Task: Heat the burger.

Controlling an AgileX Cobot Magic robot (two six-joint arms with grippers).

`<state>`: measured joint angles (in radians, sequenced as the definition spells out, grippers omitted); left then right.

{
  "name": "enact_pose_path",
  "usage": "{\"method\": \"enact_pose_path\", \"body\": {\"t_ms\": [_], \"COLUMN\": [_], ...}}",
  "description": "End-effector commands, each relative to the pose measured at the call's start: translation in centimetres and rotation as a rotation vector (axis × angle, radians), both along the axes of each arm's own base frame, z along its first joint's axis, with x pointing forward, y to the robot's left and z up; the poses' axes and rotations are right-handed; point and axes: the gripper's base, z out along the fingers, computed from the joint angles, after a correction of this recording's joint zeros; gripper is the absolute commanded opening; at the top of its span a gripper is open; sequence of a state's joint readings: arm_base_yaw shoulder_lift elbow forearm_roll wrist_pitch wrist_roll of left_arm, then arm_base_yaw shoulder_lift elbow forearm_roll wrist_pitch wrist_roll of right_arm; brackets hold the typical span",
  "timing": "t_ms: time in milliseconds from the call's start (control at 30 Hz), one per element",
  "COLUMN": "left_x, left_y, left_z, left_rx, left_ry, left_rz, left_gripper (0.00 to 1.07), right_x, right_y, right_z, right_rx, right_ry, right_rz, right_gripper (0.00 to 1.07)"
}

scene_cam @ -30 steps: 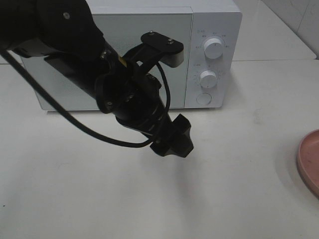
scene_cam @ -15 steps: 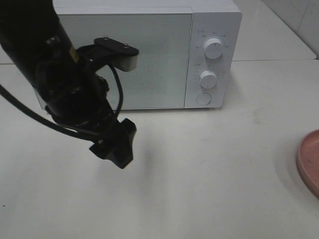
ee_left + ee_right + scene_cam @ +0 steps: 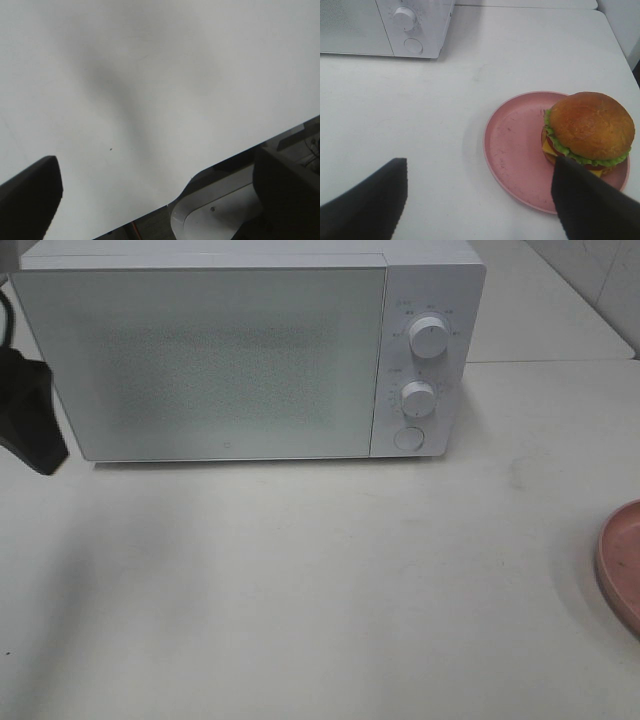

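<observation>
1. Microwave [image 3: 250, 350]: white, at the far side of the table [image 3: 330, 580], door shut. Two round knobs [image 3: 429, 337] sit one above the other on its right-hand panel, with a round button [image 3: 408, 438] below them.
2. Burger [image 3: 589, 132]: golden-brown domed bun, green lettuce frill, yellow cheese and a strip of red showing beneath. It sits on a plate, toward the plate's right side, well apart from the microwave.
3. Plate [image 3: 515, 150]: pink, round, at the right edge of the table; the high camera catches only a sliver of its rim.
4. Right gripper [image 3: 480, 200]: fingers spread wide, holding nothing, poised above the near-left part of the plate. One dark fingertip [image 3: 590, 205] overlaps the near edge of the burger in its own camera; contact cannot be told.
5. Left gripper [image 3: 160, 195]: fingers spread wide, holding nothing, over bare table near the edge.
6. Left arm [image 3: 25, 410]: a dark part shows at the far left edge, beside the microwave's left end.
</observation>
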<state>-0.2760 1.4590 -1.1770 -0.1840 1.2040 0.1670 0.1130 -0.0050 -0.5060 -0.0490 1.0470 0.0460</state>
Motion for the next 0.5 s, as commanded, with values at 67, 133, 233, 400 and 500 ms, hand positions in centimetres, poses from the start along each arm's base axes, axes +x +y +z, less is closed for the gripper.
{"method": "enact_pose_path", "body": {"t_ms": [67, 133, 233, 400, 500], "left_x": [-1.5, -2.1, -3.3, -6.2, -8.2], "left_y": [3.9, 5.0, 6.4, 7.8, 8.0], "left_z": [2.7, 3.7, 5.1, 6.0, 5.1], "left_rx": [-0.020, -0.030, -0.036, -0.039, -0.024], "left_ry": [-0.026, -0.067, -0.125, -0.185, -0.180], "left_rz": [0.146, 0.198, 0.267, 0.342, 0.350], "left_gripper": [0.98, 0.98, 0.98, 0.98, 0.98], "right_x": [-0.4, -0.4, -0.4, -0.4, -0.4], "right_y": [0.0, 0.0, 0.0, 0.0, 0.0], "right_z": [0.1, 0.1, 0.1, 0.1, 0.1], "right_rx": [0.002, 0.002, 0.002, 0.002, 0.002], "right_ry": [-0.038, -0.038, -0.038, -0.038, -0.038], "right_rz": [-0.004, -0.004, -0.004, -0.004, -0.004], "right_gripper": [0.76, 0.76, 0.76, 0.76, 0.76]}}
